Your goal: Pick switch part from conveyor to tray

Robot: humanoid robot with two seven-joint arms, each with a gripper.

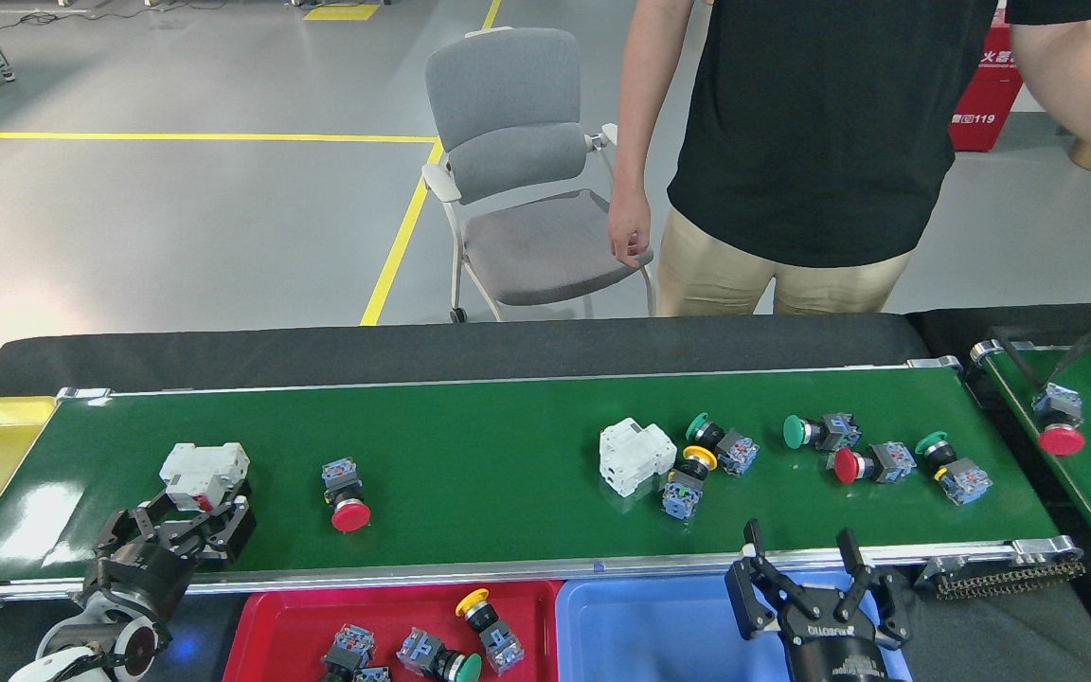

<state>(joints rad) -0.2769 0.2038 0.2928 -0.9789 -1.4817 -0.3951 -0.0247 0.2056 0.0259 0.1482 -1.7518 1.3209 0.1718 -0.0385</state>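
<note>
**Left gripper closing in on the white part**

Head view: my left gripper [187, 523] sits spread at the white switch part [204, 474], which lies near the conveyor [508, 474]'s left end, long axis roughly along the belt. The fingers could nudge it aside. My right gripper [801, 554] hangs spread, empty.
</note>
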